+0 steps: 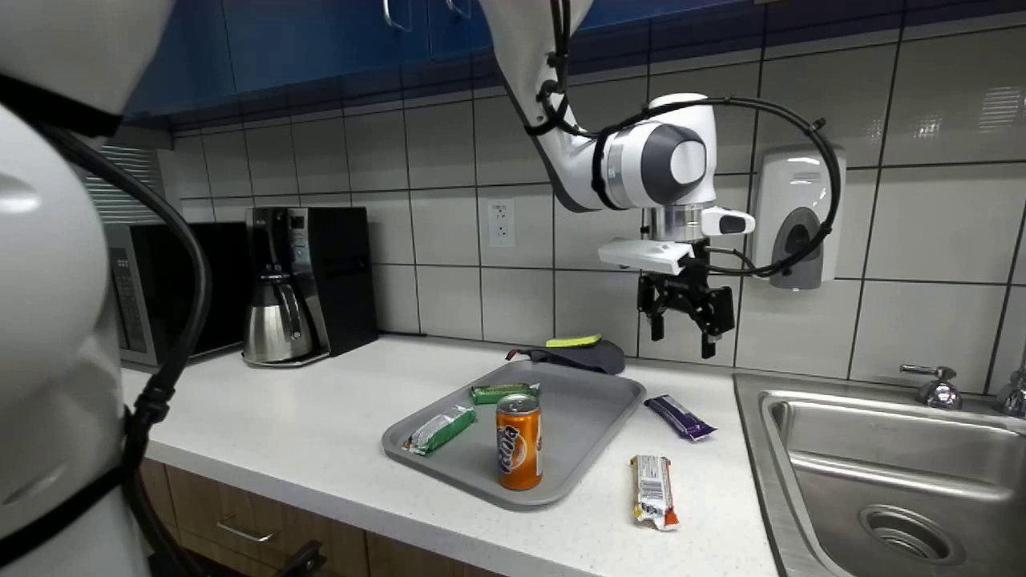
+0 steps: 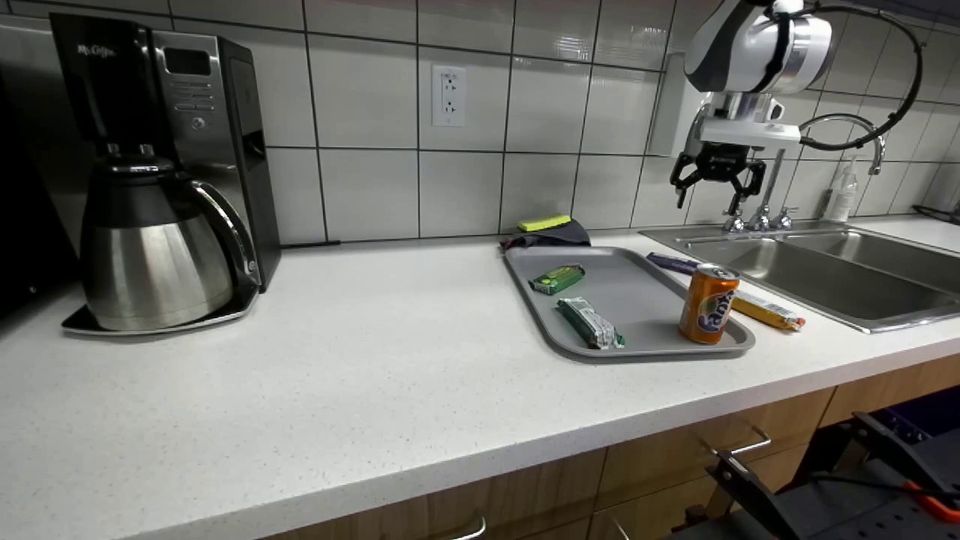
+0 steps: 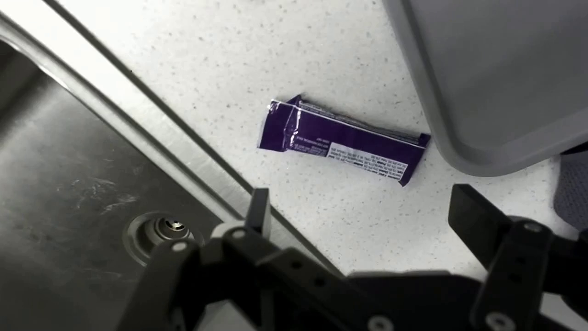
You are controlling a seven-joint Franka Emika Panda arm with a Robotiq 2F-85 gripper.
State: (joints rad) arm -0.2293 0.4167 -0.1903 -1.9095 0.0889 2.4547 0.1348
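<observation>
High above the counter, my gripper (image 1: 683, 338) hangs with its fingers spread wide and nothing between them; both exterior views show it. Below it in the wrist view lies a purple-wrapped bar (image 3: 344, 140), ahead of the fingertips and not touched. That bar rests on the white counter between the grey tray (image 3: 510, 69) and the sink (image 3: 92, 184). An orange can (image 1: 519, 461) stands upright on the tray's front corner. Two green-wrapped bars, one (image 2: 557, 279) behind the other (image 2: 590, 324), lie on the tray. A white and orange wrapped bar (image 1: 653, 490) lies beside the tray.
A dark cloth (image 1: 581, 358) with a yellow-green sponge (image 1: 573, 340) on it lies behind the tray, by the tiled wall. A coffee maker (image 2: 225, 112) with a steel carafe (image 2: 154, 262) stands along the counter. A soap dispenser (image 1: 797, 216) hangs on the wall near the gripper.
</observation>
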